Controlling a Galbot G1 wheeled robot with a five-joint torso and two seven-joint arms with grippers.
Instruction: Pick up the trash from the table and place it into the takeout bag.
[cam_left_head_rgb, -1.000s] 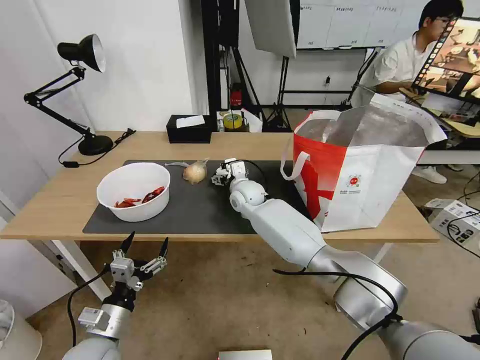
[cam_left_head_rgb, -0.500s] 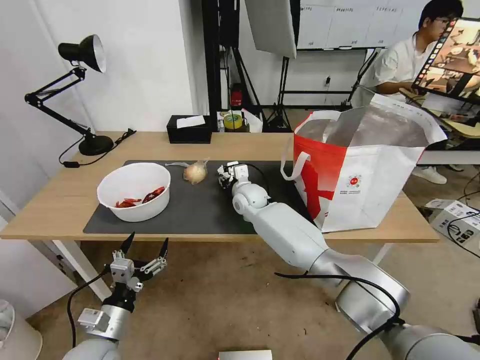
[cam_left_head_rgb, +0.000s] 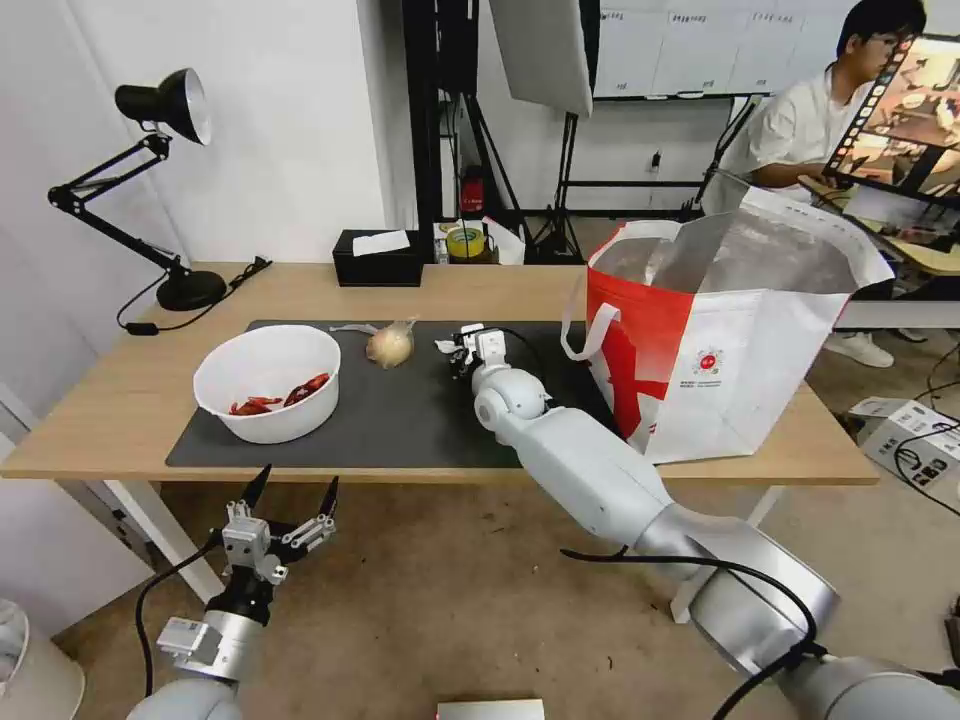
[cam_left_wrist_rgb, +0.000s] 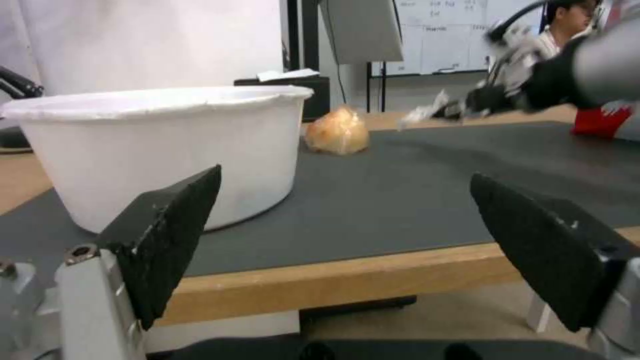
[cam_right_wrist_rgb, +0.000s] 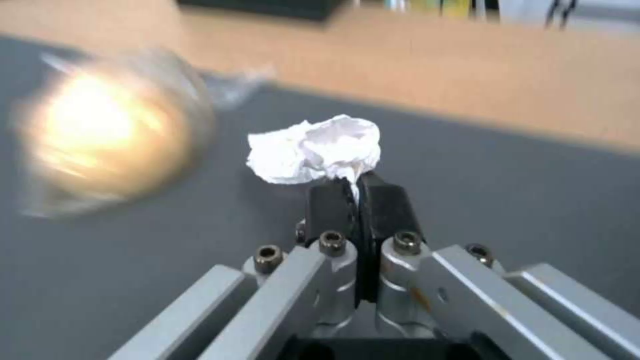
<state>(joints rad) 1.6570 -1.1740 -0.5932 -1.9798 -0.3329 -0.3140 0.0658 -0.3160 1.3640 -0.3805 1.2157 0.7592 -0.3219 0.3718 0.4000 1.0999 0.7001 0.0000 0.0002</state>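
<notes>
A crumpled white tissue (cam_right_wrist_rgb: 313, 149) was held clamped between the closed tips of the right pincer (cam_right_wrist_rgb: 352, 192), which was poised over the dark grey mat (cam_left_head_rgb: 400, 410) on the table (cam_left_head_rgb: 120, 400). Just beside that pincer, toward the robot's left, the knotted clear bag around a tan lump (cam_left_head_rgb: 390, 343) lay on the mat; farther on the same side stood the white bowl with red scraps (cam_left_head_rgb: 267, 381). On the pincer's other side, near but apart from it, the takeout bag (cam_left_head_rgb: 720, 350) stood upright on the table with its foil-lined mouth open.

The left pincer (cam_left_head_rgb: 287, 497) was held with its tips spread wide apart and nothing between them, in front of the table edge, level with the bowl.

The step in hand was judged to be the carrying of the tissue to the bag, the pick being done. The next move was judged to call for the tissue to be raised above the bag's rim and brought over the opening before release, clear of the near loop handle (cam_left_head_rgb: 580, 325). The knotted bag and the bowl were left to be collected.
</notes>
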